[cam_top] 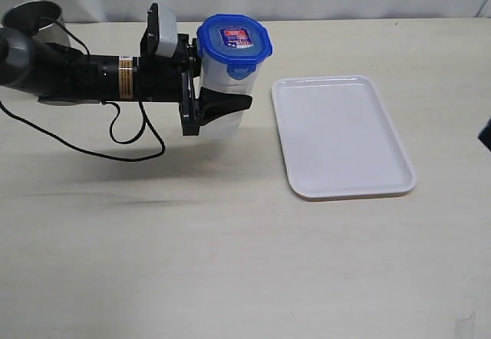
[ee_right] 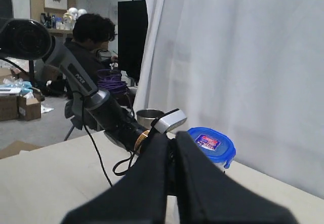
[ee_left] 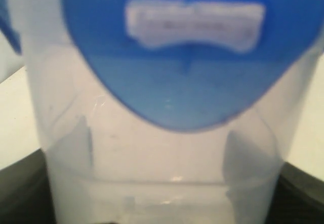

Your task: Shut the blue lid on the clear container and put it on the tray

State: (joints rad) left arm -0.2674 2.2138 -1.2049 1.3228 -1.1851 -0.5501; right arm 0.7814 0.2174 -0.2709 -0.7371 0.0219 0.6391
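Clear container (cam_top: 217, 126) update: it's held left of centre above the table (cam_top: 230, 262) with the blue lid (cam_top: 234, 40) on top of it, sticker face up. So the lid half of the job looks basically done. The front snap tab looks folded down, but I can't tell whether all four tabs are locked.

What's left, as far as I can judge, is the whole tray part. The left gripper (cam_top: 221, 97) reaches in from 9 o'clock and is clamped around the container's middle, one black finger across the front and the other behind it. From the left wrist camera you just get a wall of cloudy plastic and blue lid, with the dark jaws hugging both sides. The base is off the table.

The tray (cam_top: 399, 178) is at 3 o'clock from the container, near it but not touching, lying flat.

Contents: the container looks empty to me, nothing shows through the walls. The tray has nothing on it. There's also a steel cup (cam_top: 34, 15) way out at 10 o'clock behind the arm; I can't see into it.

The right gripper (ee_right: 175, 143) is off at the side, fingers pressed together on nothing, just looking on from its own camera.
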